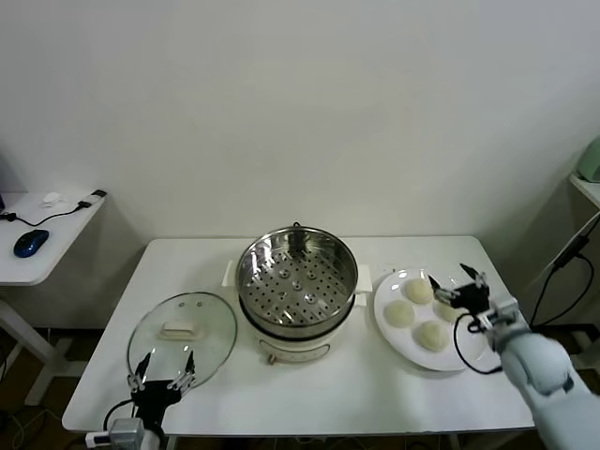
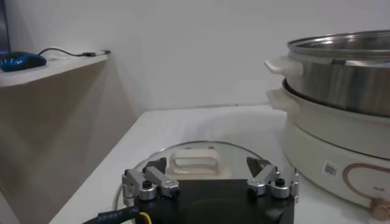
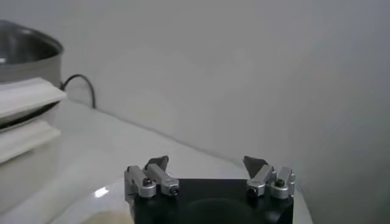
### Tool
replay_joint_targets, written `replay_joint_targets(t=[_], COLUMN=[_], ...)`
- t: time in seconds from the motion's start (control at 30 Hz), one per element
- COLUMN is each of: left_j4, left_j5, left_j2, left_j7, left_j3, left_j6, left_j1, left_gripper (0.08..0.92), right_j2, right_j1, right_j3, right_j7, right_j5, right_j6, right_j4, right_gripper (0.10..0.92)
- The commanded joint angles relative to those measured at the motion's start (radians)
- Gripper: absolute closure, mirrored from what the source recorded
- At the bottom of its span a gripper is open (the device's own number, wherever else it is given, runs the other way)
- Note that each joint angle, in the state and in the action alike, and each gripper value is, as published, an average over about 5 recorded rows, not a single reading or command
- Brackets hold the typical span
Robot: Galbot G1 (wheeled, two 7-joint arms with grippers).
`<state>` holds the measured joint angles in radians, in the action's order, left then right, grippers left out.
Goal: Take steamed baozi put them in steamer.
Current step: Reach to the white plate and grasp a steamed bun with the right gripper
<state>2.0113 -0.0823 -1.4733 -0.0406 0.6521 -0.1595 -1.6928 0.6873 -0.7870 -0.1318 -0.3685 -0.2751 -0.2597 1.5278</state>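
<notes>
I have the right tool (image 1: 457,284) spread wide and empty over the steamed baozi (image 1: 418,291) on the plate (image 1: 386,319) near the tabletop's right edge, beside the steamer (image 1: 296,277), so I judge a clumsy descent could squash one.

I had the left gripper (image 1: 162,371) parked low at my near left, fingers spread wide; my right gripper (image 1: 457,286) reached forward, jaws likewise apart, holding nothing.

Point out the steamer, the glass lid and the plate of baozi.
steamer (image 1: 297,274), head view, perforated tray inside.
glass lid (image 1: 180,330), head view, white handle.
plate (image 1: 384,317), head view, bare near-left rim.
</notes>
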Motion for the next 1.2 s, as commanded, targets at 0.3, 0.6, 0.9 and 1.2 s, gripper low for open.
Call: replay_joint_targets(t=[0.3, 0.6, 0.9, 1.2], left_j4=[-0.024, -0.031, -0.048, -0.057], left_j5=[0.001, 0.004, 0.004, 0.003], left_j2=[-0.006, -0.009, -0.007, -0.010], left_j7=[-0.002, -0.001, -0.001, -0.002], left_j3=[-0.007, -0.013, -0.014, -0.018], left_j6=[0.018, 0.025, 0.032, 0.037], left_j1=[0.001, -0.005, -0.002, -0.002], left_gripper=[0.177, 0.177, 0.177, 0.177], right_j2=[-0.094, 0.133, 0.254, 0.323], right_j1=[1.315, 1.234, 1.083, 1.002], right_j3=[1.454, 1.487, 1.387, 1.319], right_j7=[-0.911, -0.855, -0.732, -0.696], right_j5=[0.147, 0.073, 0.025, 0.095], right_j6=[0.383, 0.309, 0.199, 0.161], right_j4=[-0.492, -0.730, -0.820, -0.903], right_gripper=[0.203, 0.203, 0.203, 0.203])
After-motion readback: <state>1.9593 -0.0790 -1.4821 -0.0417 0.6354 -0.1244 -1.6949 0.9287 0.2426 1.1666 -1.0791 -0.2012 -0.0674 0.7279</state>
